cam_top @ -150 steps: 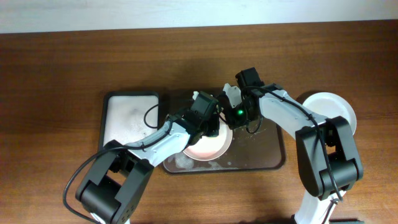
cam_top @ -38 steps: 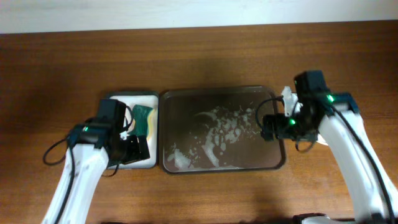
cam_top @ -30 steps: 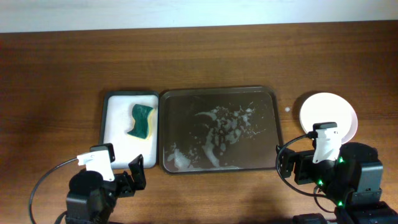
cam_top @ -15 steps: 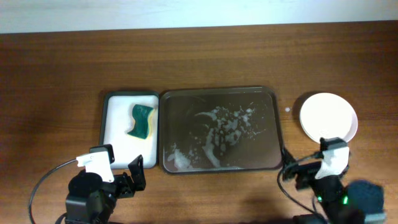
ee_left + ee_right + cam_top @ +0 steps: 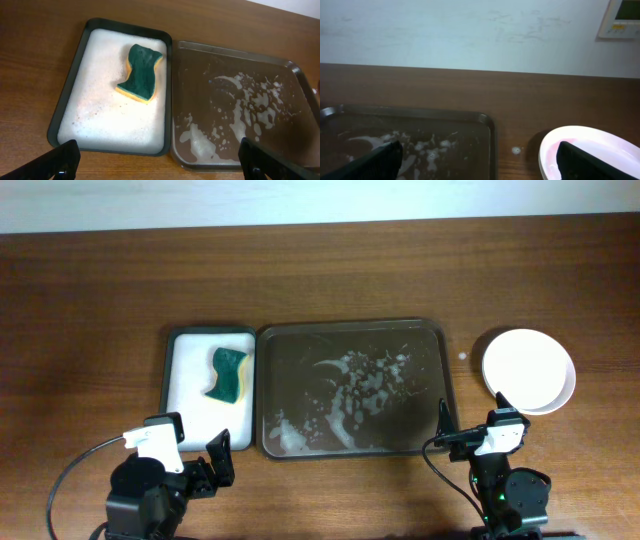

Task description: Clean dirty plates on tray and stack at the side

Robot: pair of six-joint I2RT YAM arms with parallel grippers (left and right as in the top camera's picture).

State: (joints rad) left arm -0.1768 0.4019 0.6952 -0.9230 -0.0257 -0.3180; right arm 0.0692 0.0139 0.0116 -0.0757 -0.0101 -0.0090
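Note:
The dark tray (image 5: 350,324) lies mid-table with only white suds on it, and no plate rests in it. It also shows in the left wrist view as the tray (image 5: 230,50) and in the right wrist view as the tray (image 5: 420,111). To its right on the bare wood, the plates (image 5: 529,370) form a stack with a white one on top; I cannot tell how many lie beneath. The right wrist view shows a faint pink tint in that top plate (image 5: 592,147). My left gripper (image 5: 203,463) (image 5: 162,167) and my right gripper (image 5: 472,430) (image 5: 482,162) both stand open and empty at the front edge.
Left of the big tray is a smaller black-rimmed tray (image 5: 168,380) filled with white foam, with a green and yellow sponge (image 5: 228,375) (image 5: 141,72) lying in it. A small white fleck (image 5: 462,357) sits on the wood between tray and plates. A wall (image 5: 470,30) runs behind the table.
Five seconds ago both grippers worked a plate over the tray; the sponge now lies in the small tray. In the last second the right arm kept moving; the left stayed still.

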